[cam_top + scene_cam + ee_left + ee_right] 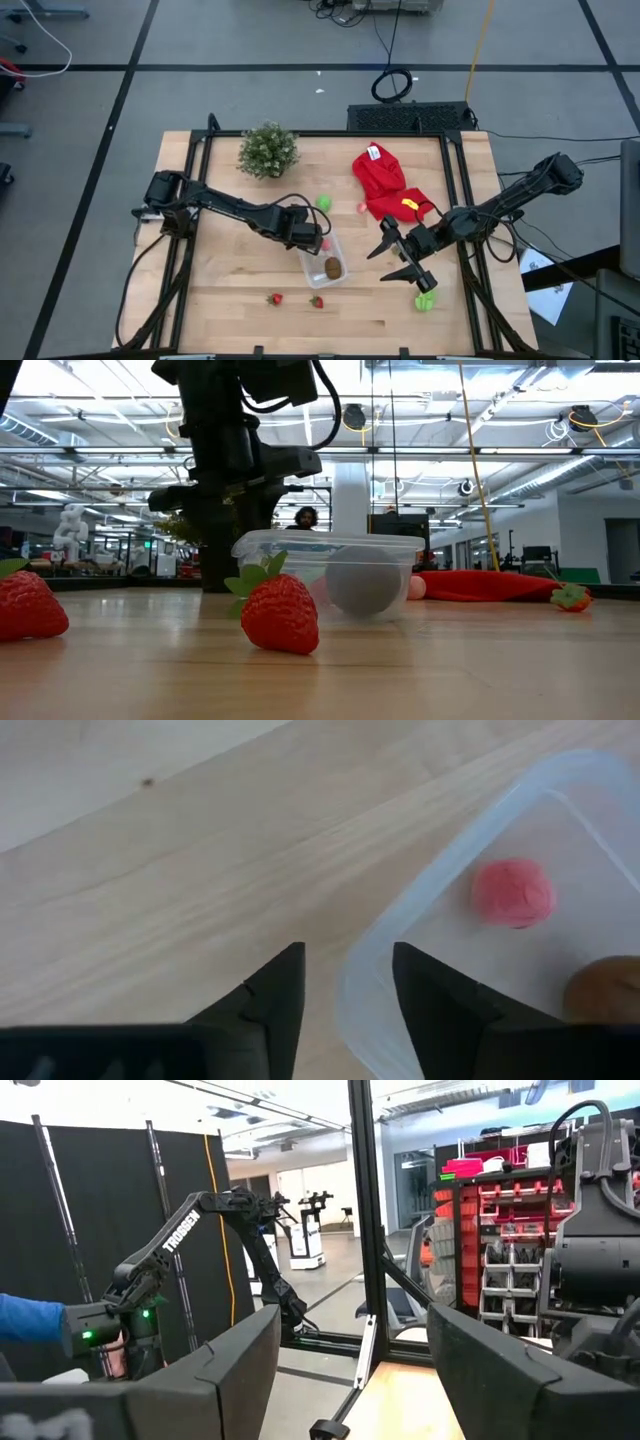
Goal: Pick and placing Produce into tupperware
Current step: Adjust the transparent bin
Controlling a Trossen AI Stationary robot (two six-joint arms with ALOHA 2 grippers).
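Tupperware (pixel 325 262) mid-table, nearer front edge, holding brown oval (pixel 331 267) and pink piece (pixel 513 892). Left gripper (pixel 312 238) at its rim, parted, empty. Right gripper (pixel 402 256) partly open. Wood table (pixel 230 290), lab behind.

The one word that can be read is "TROSSEN", in white capitals running along the forearm link of a dark robot arm (pixel 190 1230) that stands in the room beyond the counter, seen in the right wrist view. The red cloth (pixel 383 180) on the counter carries a small white tag (pixel 374 153) and a small yellow tag (pixel 409 200) in the high view, but nothing on either can be made out. The red storage bins (pixel 470 1190) on the shelving behind show pale labels too small to read.
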